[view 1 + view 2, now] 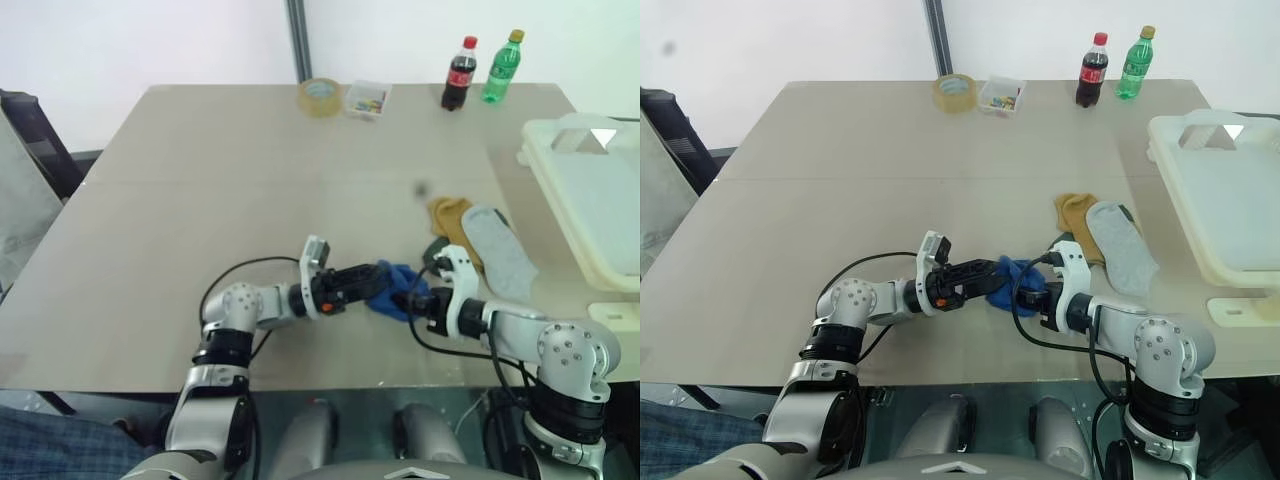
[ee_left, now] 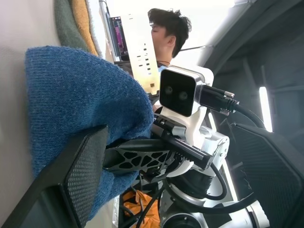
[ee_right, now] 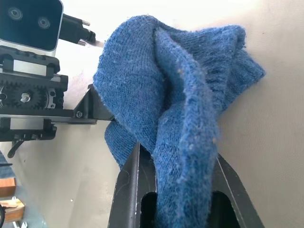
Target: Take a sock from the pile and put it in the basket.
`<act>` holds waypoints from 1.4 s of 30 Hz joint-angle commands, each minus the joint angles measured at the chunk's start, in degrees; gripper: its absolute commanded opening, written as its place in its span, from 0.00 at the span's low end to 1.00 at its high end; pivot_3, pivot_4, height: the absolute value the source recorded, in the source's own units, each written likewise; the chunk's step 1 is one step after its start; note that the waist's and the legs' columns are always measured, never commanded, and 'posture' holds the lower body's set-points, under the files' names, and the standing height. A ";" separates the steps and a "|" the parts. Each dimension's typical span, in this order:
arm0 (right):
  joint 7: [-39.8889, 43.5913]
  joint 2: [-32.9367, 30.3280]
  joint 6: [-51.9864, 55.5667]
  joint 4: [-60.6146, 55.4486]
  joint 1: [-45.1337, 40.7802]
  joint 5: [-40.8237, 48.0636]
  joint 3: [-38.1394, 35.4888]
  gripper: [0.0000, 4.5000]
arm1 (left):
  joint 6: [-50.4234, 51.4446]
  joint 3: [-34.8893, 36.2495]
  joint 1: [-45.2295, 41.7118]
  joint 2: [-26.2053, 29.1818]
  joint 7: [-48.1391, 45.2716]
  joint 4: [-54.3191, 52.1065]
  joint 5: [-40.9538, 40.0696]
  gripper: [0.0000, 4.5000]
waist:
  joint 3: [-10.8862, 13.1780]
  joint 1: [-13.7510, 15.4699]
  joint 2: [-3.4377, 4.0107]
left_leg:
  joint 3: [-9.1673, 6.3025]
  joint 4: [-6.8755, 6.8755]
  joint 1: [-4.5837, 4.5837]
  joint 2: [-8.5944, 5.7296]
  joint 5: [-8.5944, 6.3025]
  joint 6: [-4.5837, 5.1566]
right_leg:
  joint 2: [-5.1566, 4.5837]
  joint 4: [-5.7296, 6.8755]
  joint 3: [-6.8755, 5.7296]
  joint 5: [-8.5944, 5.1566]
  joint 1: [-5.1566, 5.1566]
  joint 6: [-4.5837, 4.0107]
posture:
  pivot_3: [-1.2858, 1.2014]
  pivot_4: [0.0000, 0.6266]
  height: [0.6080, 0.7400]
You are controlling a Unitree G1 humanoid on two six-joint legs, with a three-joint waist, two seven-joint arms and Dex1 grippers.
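The blue sock [image 1: 393, 288] lies bunched on the table [image 1: 200, 200] near its front edge, between my two grippers. My right gripper [image 3: 178, 159] is shut on the sock [image 3: 180, 109], with the knit fabric pinched between its fingers [image 3: 129, 190]. My left gripper [image 1: 368, 280] stands open at the sock's other side, one finger [image 2: 71, 180] against the fabric. The rest of the pile, a mustard-yellow sock [image 1: 448, 214], a light grey sock [image 1: 497, 250] and a dark green-grey sock, lies just beyond to the right. The cream-white basket [image 1: 560, 215] stands at the table's right edge.
At the table's far edge stand a roll of tape [image 1: 320, 96], a small clear box [image 1: 366, 99], a cola bottle [image 1: 459, 74] and a green bottle [image 1: 502, 67]. A dark chair [image 1: 30, 130] is off the left side. A person [image 2: 166, 28] shows in the left wrist view.
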 commanded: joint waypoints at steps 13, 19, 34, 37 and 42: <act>-2.41 -6.70 0.58 -1.72 -2.48 8.88 -10.98 0.00 | -57.48 -9.78 14.28 8.13 -5.37 -24.31 23.42 1.00 | 0.42 0.61 0.47 | 0.09 -0.13 -0.30 0.00 0.00 0.00 | -0.27 -0.37 0.15 0.01 -0.10 -0.03 | 0.52 0.24 1.00; -2.48 -12.82 0.58 2.08 -9.58 17.90 -12.87 0.00 | -66.74 -10.04 14.64 4.59 -4.11 -21.04 25.04 1.00 | 0.58 0.00 0.59 | 0.16 -0.14 -0.30 0.05 -0.03 0.06 | -0.16 -0.36 0.17 0.00 -0.14 -0.02 | 0.52 0.24 1.00; 17.83 -59.78 -8.14 39.47 -25.01 9.75 -13.01 0.00 | -68.35 -12.65 9.53 -4.08 1.06 -22.88 23.54 1.00 | 1.14 0.44 0.49 | 0.54 0.09 -0.41 -0.04 -0.11 0.47 | -0.06 -0.44 0.00 0.04 -0.04 0.06 | 0.52 0.24 1.00; 23.78 -64.79 -13.79 48.37 -26.21 4.77 -9.54 0.00 | -67.60 -12.57 8.10 -4.95 1.64 -23.05 23.09 1.00 | 1.16 0.25 0.48 | 0.77 0.09 -0.42 -0.03 -0.13 0.52 | -0.06 -0.52 0.05 0.04 -0.03 0.06 | 0.52 0.24 1.00; 33.64 -67.65 -21.01 58.58 -26.66 -2.02 -4.60 0.24 | -67.33 -12.48 5.65 -5.86 1.79 -21.83 22.74 1.00 | 1.20 -0.03 0.46 | 1.13 0.10 -0.26 0.06 -0.15 0.54 | 0.00 -0.45 0.30 0.08 -0.04 0.13 | 0.52 0.24 1.00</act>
